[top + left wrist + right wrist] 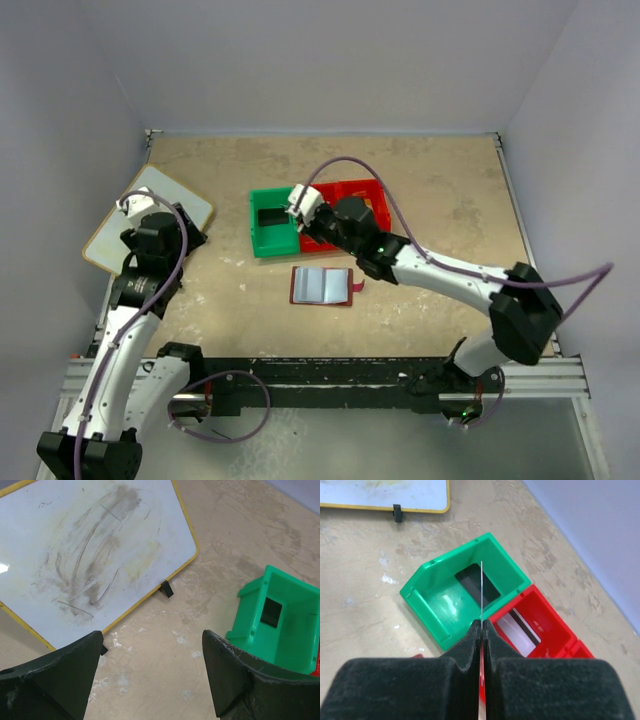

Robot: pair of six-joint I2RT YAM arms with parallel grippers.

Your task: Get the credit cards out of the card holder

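right wrist view: a thin card (pixel 481 587) is pinched edge-on by the clenched right gripper (pixel 481 627), above the green bin (pixel 422 602); judged light, stiff, slick, best clamped on flat faces. the left gripper (pixel 152 642) is spread, empty.

Three cards (pixel 477 582) (pixel 517 630) (pixel 482 570), one card holder (pixel 322 286)

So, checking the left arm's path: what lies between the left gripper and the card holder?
Only bare tabletop, per the top view, separates left gripper and card holder.
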